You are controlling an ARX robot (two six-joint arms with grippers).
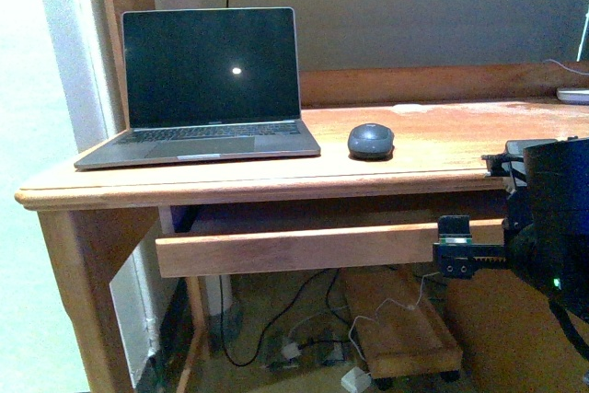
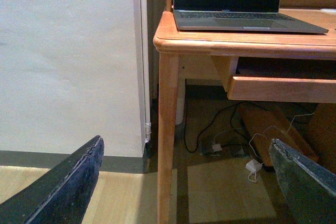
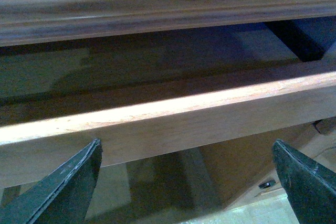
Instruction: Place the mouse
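Observation:
The dark grey mouse (image 1: pixel 371 141) rests on the wooden desk (image 1: pixel 433 149), just right of the open laptop (image 1: pixel 207 89), and nothing touches it. My right gripper (image 1: pixel 455 244) hangs below the desk's front edge at the right, well lower than the mouse. In the right wrist view that gripper (image 3: pixel 186 145) stands open and empty, facing the wooden pull-out tray front (image 3: pixel 173 124). Low down to the left of the desk, my left gripper (image 2: pixel 185 145) is open and empty, near the desk leg (image 2: pixel 168 129). The mouse shows in neither wrist view.
A pull-out tray (image 1: pixel 294 250) runs under the desktop. Cables and a white adapter (image 1: pixel 354 379) lie on the floor beside a wooden board on castors (image 1: pixel 405 329). A white object (image 1: pixel 574 96) sits at the desk's far right. A pale wall (image 2: pixel 68 61) stands to the left.

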